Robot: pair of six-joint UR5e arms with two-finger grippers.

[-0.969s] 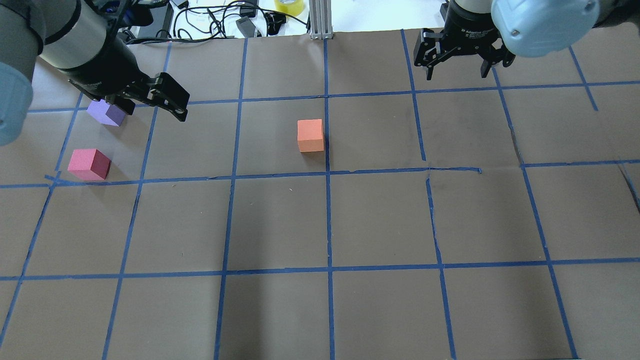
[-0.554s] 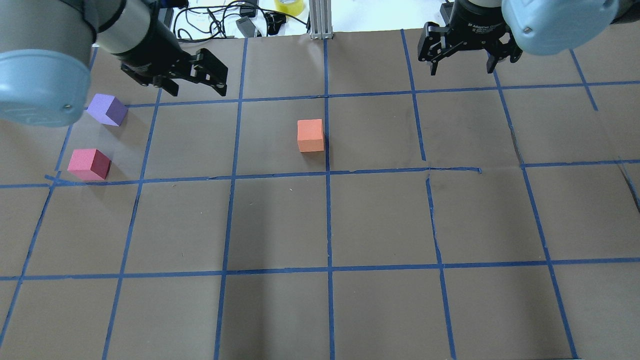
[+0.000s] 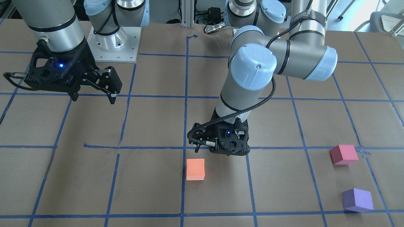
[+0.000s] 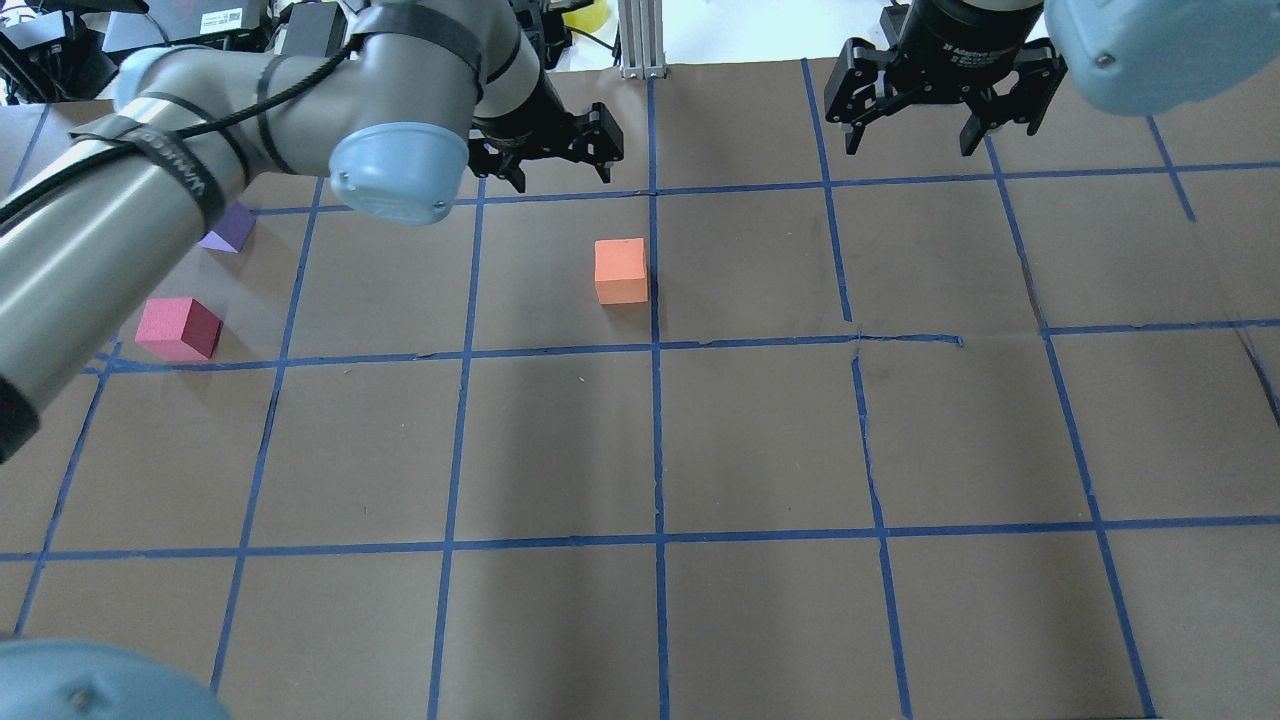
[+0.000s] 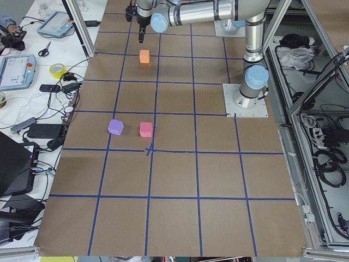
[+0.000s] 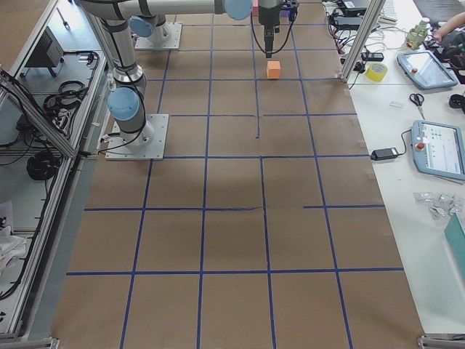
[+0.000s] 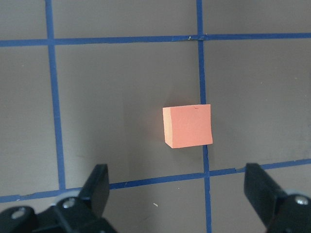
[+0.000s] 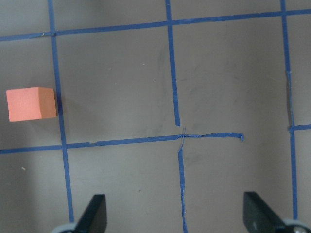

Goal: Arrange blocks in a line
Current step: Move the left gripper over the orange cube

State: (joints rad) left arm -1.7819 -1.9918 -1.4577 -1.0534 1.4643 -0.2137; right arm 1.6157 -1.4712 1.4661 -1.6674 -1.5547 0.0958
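The orange cube (image 4: 621, 270) sits mid-table beside a blue tape line; it also shows in the left wrist view (image 7: 188, 125). The pinkish-red cube (image 4: 178, 328) and the purple cube (image 4: 230, 232) sit apart at the left; my left arm hides part of the purple one. My left gripper (image 4: 562, 178) is open and empty, hovering near the orange cube and a little to its left. My right gripper (image 4: 910, 145) is open and empty at the far right, well away from all cubes.
Brown paper with a blue tape grid (image 4: 656, 440) covers the table. Cables, a yellow tape roll (image 4: 580, 12) and an aluminium post (image 4: 640, 40) line the far edge. The arm bases (image 3: 113, 41) stand on the robot's side.
My left arm has swung right, from over the purple cube to beside the orange cube, still open. The right gripper has barely moved. No cube has moved.
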